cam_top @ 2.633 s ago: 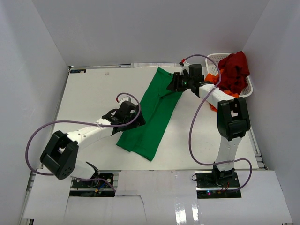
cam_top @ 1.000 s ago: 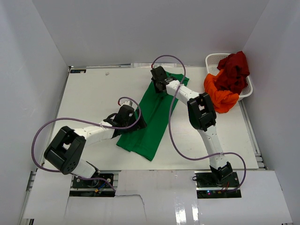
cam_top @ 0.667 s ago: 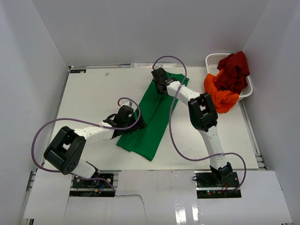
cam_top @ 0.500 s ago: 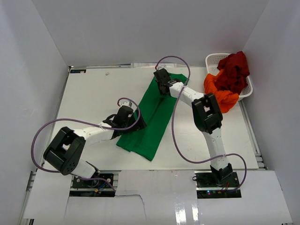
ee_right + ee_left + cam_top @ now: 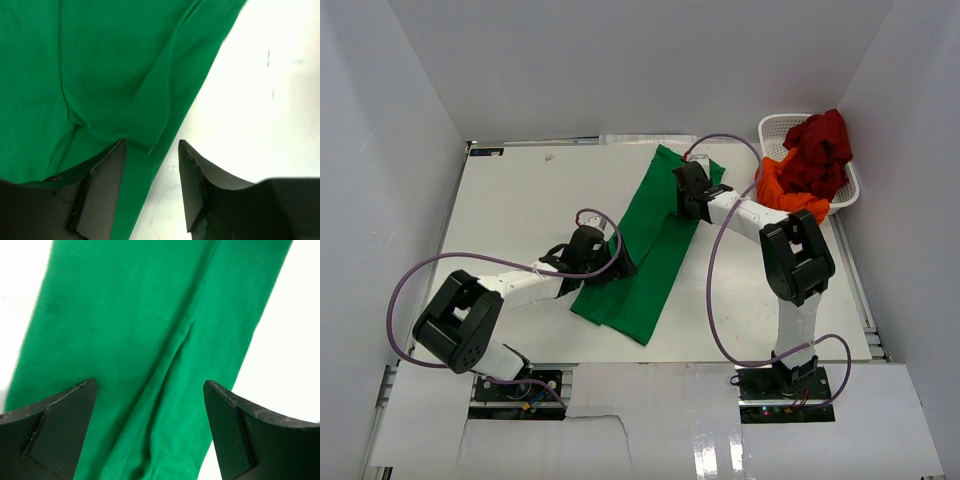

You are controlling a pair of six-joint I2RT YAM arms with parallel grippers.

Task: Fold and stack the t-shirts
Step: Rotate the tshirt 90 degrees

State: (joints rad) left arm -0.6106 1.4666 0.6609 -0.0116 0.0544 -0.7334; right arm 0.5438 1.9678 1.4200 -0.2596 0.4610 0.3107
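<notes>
Green cloth fills the view under the left gripper, whose two black fingers stand wide apart above the shirt. This gripper hangs over the left edge of the green t-shirt, close to its near end. The shirt lies as a long folded strip on the white table, slanting from near the arms up toward the far right. Farther along, the right gripper sits at the strip's right edge, close to its far end. Its fingers are a little apart, and a raised fold of green cloth pokes into the gap between them. In the far right corner a white basket holds the dark red t-shirt, and the orange t-shirt spills over the basket's near rim toward the table.
</notes>
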